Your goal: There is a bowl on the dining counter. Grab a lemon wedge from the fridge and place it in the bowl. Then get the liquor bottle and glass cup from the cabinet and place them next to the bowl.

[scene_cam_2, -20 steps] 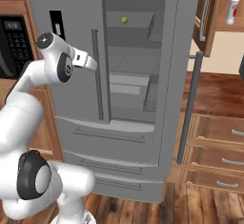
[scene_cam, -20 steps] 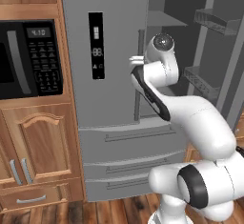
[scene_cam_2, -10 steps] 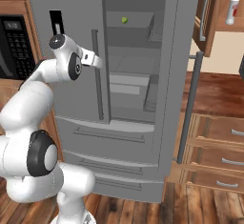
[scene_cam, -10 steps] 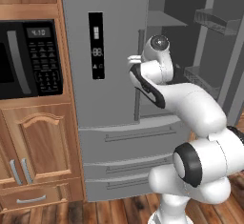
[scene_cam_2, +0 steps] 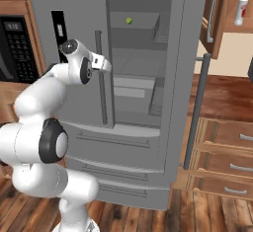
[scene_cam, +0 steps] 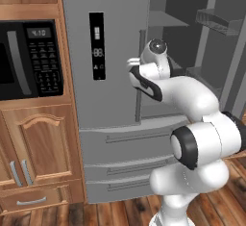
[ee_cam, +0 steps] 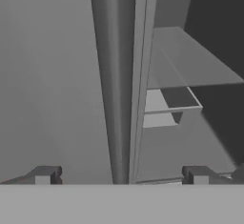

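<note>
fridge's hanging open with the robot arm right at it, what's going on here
The arm is reaching toward the fridge, whose right door is swung open. Its tool is open and empty, pointed at the edge of the closed left door. The lemon wedge sits untouched on an upper shelf inside. The liquor bottle stands in the cabinet to the right.

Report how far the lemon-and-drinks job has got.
Done: the fridge has its right door swung open, with the lemon wedge lying on an upper shelf. In hand: nothing; the gripper is open and empty, facing the closed left door's edge. Left: fetch the wedge, then the liquor bottle, standing in the cabinet.
</note>
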